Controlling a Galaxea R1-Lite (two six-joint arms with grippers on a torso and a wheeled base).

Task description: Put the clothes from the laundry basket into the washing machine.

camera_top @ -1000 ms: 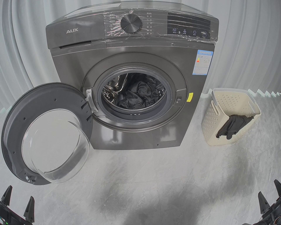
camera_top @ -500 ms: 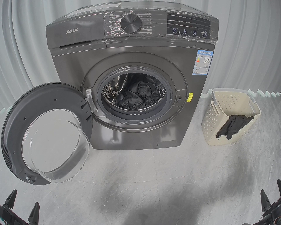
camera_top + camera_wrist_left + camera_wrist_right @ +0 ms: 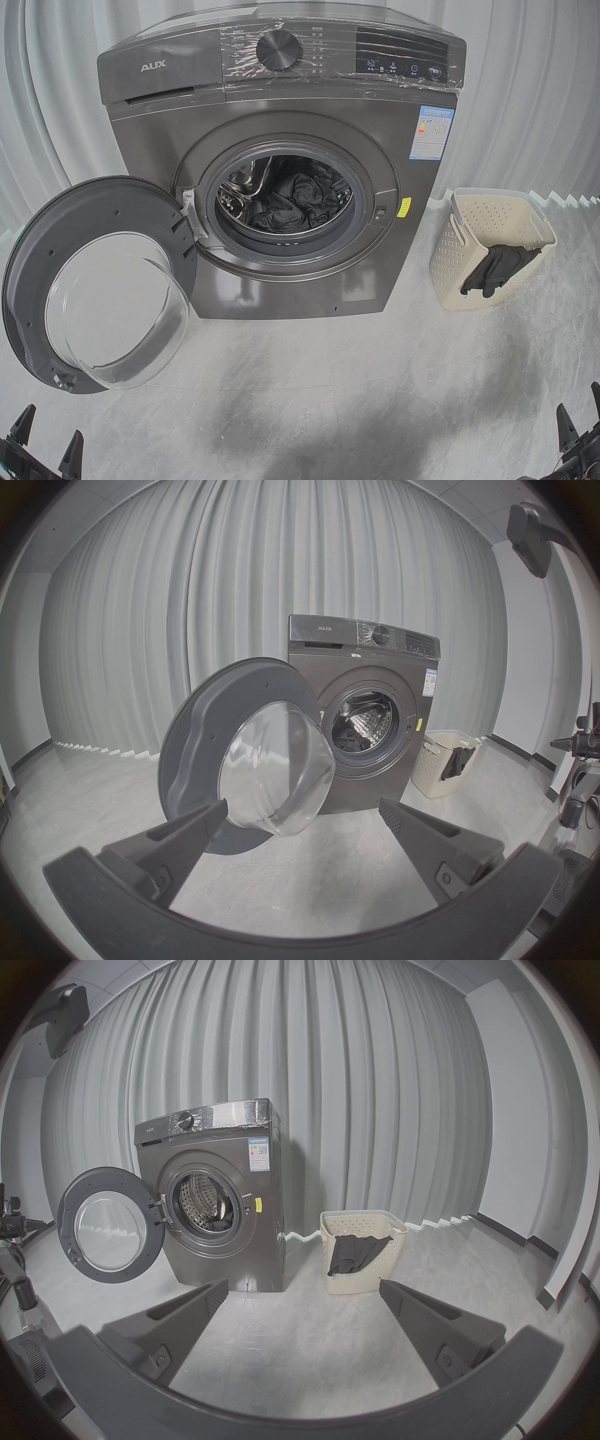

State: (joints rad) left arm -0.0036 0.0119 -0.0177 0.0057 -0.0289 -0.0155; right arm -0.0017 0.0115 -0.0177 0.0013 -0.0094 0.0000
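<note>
- You can see the washing machine standing on the grey floor. Its round door is swung wide open on the washing machine's left side.
- Inside the washing machine's shiny drum lies a heap of dark clothes.
- The cream laundry basket stands on the floor just to the right of the washing machine, near its front corner.
- One dark piece of clothing hangs over the basket's rim, part of it inside and part of it outside.
- Your left gripper is well in front of the washing machine, on the door's side. Its fingers are spread apart and it holds nothing.
- Your right gripper is well in front of the washing machine too, on the basket's side. Its fingers are spread apart and it holds nothing.
- A pale curtain hangs behind the washing machine.
</note>
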